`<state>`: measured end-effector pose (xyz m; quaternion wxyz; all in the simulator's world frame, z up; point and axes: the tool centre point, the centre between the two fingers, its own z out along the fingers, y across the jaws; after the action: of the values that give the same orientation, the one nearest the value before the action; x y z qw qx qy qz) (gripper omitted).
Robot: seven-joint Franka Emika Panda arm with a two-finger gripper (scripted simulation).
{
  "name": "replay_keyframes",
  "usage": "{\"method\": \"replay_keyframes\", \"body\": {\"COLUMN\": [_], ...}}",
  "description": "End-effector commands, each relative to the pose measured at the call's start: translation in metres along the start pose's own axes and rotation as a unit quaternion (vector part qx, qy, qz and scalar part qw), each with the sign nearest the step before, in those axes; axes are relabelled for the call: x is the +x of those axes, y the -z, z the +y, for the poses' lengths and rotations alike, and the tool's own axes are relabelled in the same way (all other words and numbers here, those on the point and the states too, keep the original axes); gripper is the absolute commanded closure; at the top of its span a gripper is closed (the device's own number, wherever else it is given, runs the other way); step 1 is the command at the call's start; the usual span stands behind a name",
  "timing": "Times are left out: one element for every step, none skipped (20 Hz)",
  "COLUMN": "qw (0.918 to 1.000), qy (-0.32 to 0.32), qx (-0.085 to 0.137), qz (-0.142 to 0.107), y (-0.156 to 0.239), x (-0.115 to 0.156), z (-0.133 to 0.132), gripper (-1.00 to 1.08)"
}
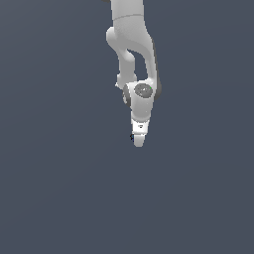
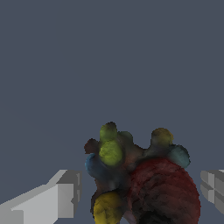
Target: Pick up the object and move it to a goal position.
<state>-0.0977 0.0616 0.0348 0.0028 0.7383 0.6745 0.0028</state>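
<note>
From the exterior view the gripper (image 1: 139, 141) is pointing straight down, and only a dark speck of the object (image 1: 132, 137) is peeking out beside its tip. In the wrist view the object (image 2: 140, 183) is sitting between the fingers (image 2: 52, 199), which are standing apart with gaps both sides. I'd center, then close gently on that lumpy thing.

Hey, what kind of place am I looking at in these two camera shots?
Probably a bare simulated workspace, not a real room. A flat, featureless grey ground fills both views, a smooth white arm hangs over it, and the only item is a lumpy multicoloured object between the fingers of the gripper.
</note>
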Motion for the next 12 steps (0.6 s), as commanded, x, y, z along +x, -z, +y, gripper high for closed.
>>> {"method": "replay_keyframes", "body": {"qw": [1.0000,1.0000,1.0000,1.0000,1.0000,1.0000,1.0000,1.0000,1.0000,1.0000,1.0000,1.0000], "qy": [0.000,0.000,0.000,0.000,0.000,0.000,0.000,0.000,0.000,0.000,0.000,0.000], "qx": [0.004,0.004,0.004,0.004,0.004,0.004,0.004,0.004,0.004,0.004,-0.001,-0.001], "qz": [0.000,0.000,0.000,0.000,0.000,0.000,0.000,0.000,0.000,0.000,0.000,0.000], "y": [-0.0054,-0.0054,-0.0054,-0.0054,-0.0054,-0.0054,-0.0054,-0.0054,-0.0054,-0.0054,0.0001,0.0003], "x": [-0.0005,-0.0005,-0.0005,-0.0005,-0.0005,-0.0005,-0.0005,-0.0005,-0.0005,-0.0005,0.0000,0.0000], "z": [-0.0030,-0.0030,-0.0030,-0.0030,-0.0030,-0.0030,-0.0030,-0.0030,-0.0030,-0.0030,0.0005,0.0005], "gripper": [1.08,1.08,1.08,1.08,1.08,1.08,1.08,1.08,1.08,1.08,1.08,1.08]}}
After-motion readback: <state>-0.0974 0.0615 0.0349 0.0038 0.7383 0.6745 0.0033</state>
